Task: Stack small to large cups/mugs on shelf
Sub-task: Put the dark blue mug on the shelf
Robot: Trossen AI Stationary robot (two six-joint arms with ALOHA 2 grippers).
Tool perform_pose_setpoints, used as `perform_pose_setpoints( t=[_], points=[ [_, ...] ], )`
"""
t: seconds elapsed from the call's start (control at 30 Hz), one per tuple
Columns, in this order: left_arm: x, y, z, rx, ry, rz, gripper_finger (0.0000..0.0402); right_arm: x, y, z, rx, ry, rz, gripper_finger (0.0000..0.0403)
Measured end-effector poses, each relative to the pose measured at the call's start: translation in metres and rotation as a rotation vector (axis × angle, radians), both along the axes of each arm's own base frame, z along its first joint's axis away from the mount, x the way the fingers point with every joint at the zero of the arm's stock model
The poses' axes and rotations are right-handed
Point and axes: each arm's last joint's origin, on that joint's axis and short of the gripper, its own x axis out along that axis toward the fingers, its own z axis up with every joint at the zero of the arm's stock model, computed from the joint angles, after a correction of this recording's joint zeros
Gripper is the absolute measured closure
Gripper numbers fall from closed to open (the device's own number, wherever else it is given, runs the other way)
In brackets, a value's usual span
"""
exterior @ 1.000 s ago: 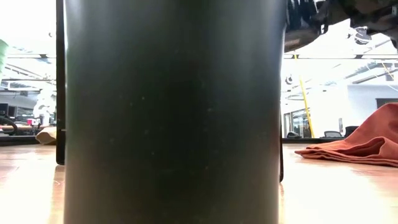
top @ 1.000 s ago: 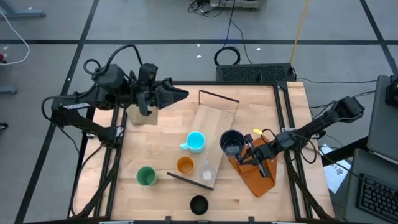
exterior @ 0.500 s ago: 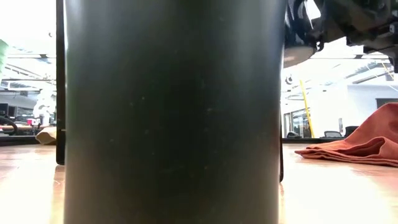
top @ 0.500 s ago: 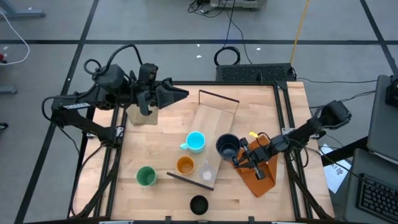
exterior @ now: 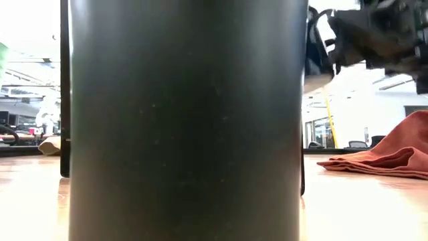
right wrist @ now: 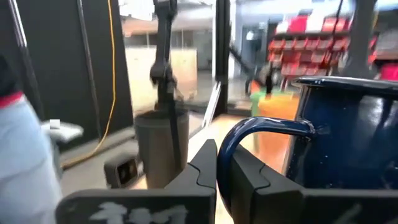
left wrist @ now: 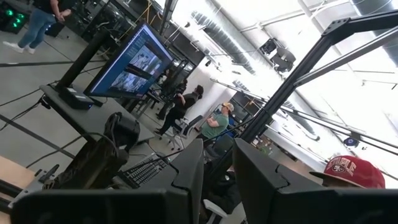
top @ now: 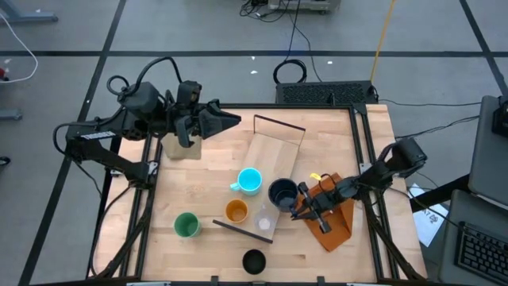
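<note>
R gripper clenched on handle of navy mug, mug lifted, just ahead of the fingers, over the near end of the shelf. Under the arm behind it: orange cloth. Past the mug from the gripper: blue mug, orange cup, clear cup, then green cup; black cup off toward table's front edge. L gripper waits far across table, fingers a little apart, nothing between them.
</note>
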Motion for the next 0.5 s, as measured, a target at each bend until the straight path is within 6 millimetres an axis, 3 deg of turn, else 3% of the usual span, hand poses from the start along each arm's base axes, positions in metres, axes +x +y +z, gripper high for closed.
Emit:
perform_pose_setpoints(
  t=[0.5],
  points=[
    [0.000,-0.004,0.000,-0.001,-0.005,-0.037,0.0314,0.023,0.001,-0.022,0.013,0.099,-0.026,0.0400]
  ],
)
